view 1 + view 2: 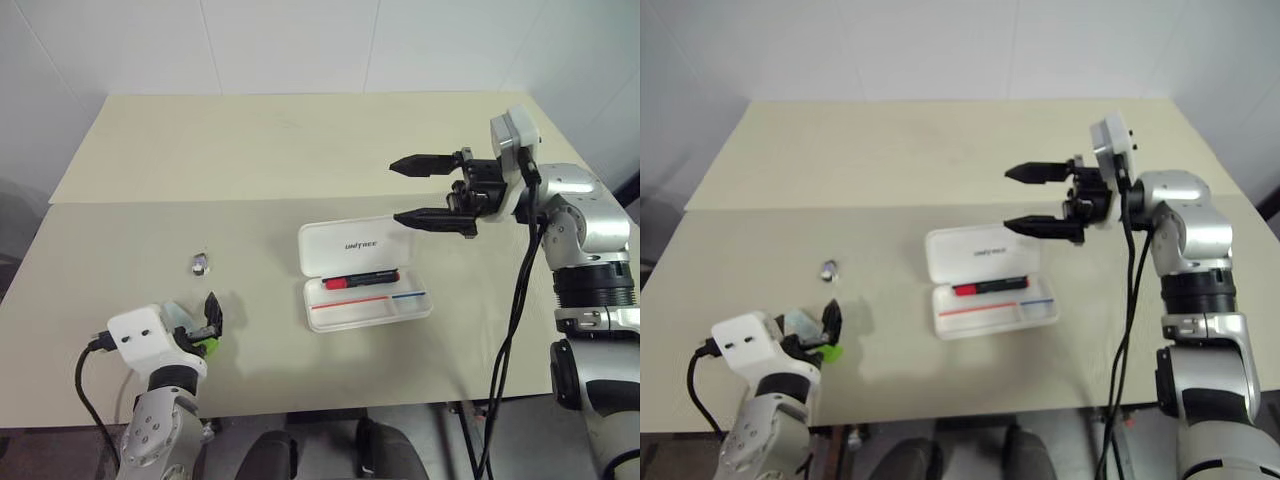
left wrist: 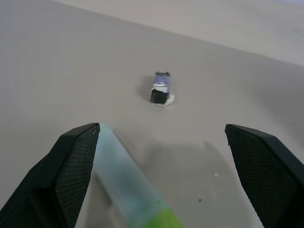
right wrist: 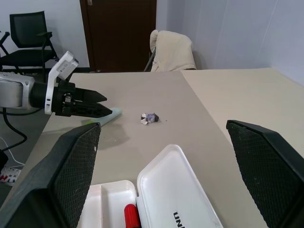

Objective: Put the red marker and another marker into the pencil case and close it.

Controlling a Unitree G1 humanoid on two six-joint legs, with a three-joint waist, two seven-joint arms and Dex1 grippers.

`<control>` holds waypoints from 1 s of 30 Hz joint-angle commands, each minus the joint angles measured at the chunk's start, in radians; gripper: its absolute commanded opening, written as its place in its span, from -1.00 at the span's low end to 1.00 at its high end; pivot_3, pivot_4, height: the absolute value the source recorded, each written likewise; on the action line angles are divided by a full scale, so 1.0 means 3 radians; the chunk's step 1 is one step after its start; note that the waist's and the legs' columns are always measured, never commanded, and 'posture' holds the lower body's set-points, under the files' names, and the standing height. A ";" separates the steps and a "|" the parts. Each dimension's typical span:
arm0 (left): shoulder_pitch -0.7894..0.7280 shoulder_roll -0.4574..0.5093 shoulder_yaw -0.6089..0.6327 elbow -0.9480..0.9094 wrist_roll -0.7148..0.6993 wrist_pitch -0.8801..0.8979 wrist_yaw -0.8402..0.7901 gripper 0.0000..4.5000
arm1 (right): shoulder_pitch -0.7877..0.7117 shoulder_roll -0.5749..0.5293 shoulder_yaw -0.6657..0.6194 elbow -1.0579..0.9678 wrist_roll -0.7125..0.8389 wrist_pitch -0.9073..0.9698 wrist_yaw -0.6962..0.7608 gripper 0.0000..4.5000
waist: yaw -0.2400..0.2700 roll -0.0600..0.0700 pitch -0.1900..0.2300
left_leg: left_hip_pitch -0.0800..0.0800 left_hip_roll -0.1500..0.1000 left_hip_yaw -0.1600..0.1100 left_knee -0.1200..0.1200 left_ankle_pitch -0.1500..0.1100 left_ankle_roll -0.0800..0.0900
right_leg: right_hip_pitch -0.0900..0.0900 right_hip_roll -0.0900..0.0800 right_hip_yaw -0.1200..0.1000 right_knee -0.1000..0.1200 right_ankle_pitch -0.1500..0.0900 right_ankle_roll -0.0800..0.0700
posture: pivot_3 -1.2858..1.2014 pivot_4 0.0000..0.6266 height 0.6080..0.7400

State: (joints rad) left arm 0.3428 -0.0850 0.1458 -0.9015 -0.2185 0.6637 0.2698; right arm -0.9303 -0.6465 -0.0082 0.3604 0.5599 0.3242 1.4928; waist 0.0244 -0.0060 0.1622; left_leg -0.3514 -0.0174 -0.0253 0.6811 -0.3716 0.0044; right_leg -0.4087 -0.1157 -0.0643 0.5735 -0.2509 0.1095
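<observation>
while the red marker [image 1: 361, 279] is already lying in the open pencil case [image 1: 366, 303] | left gripper [image 2: 161, 180] is spreading wide around the highlighter [image 2: 128, 183] lying on the table [image 1: 150, 170] | light, stiff, slick; gripping mid-barrel looks best | right gripper [image 1: 418, 190] is hanging spread, empty

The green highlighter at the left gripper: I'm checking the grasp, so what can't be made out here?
- Highlighter: body mostly hidden behind the left gripper in the head views.
- Left wrist view: its cap is blurred and cut off by the edge.
- Finger contact: cannot tell.
</observation>
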 commanded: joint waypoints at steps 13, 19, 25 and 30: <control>-0.0171 -0.0310 -0.0086 0.0319 -0.0037 0.0322 0.0475 1.00 | -0.0272 -0.0102 -0.0074 -0.0021 -0.0019 0.0036 0.0165 0.98 | 0.0002 0.0000 0.0000 | 0.0000 -0.0003 0.0002 0.0000 -0.0001 0.0001 | 0.0000 -0.0002 0.0001 -0.0003 0.0000 0.0000 | 0.03 -0.52 1.00; -0.0282 -0.0301 0.0002 0.0388 -0.0206 0.0447 0.0517 1.00 | -0.0265 -0.0068 -0.0099 -0.0093 0.0017 0.0043 0.0114 0.98 | 0.0006 0.0002 -0.0001 | 0.0001 -0.0002 0.0002 0.0001 0.0001 -0.0001 | 0.0001 -0.0002 0.0000 -0.0002 0.0000 0.0000 | 0.03 -0.52 1.00; -0.0285 -0.0206 0.0093 0.0343 -0.0294 0.0540 0.0525 0.48 | -0.0228 -0.0024 -0.0125 -0.0141 0.0050 0.0029 0.0076 1.00 | 0.0005 0.0004 -0.0003 | 0.0003 -0.0003 0.0006 0.0001 0.0001 -0.0001 | 0.0001 -0.0002 0.0001 -0.0002 0.0000 0.0000 | 0.03 -0.52 1.00; -0.0325 -0.0132 0.0228 0.0319 -0.0334 0.0659 0.0552 -0.28 | -0.0153 0.0008 -0.0139 -0.0192 0.0072 0.0003 0.0043 1.00 | -0.0004 0.0004 -0.0003 | 0.0002 -0.0003 0.0007 0.0001 0.0000 -0.0001 | 0.0000 -0.0002 0.0001 -0.0002 0.0000 0.0000 | 0.03 -0.52 1.00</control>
State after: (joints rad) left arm 0.2433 -0.0762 0.1689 -0.8073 -0.3149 0.8415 0.4221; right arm -0.9733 -0.6434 -0.0085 0.3389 0.5599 0.3322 1.5031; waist 0.0234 -0.0047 0.1614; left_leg -0.3505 -0.0179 -0.0234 0.6812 -0.3715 0.0042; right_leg -0.4088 -0.1160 -0.0643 0.5731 -0.2509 0.1095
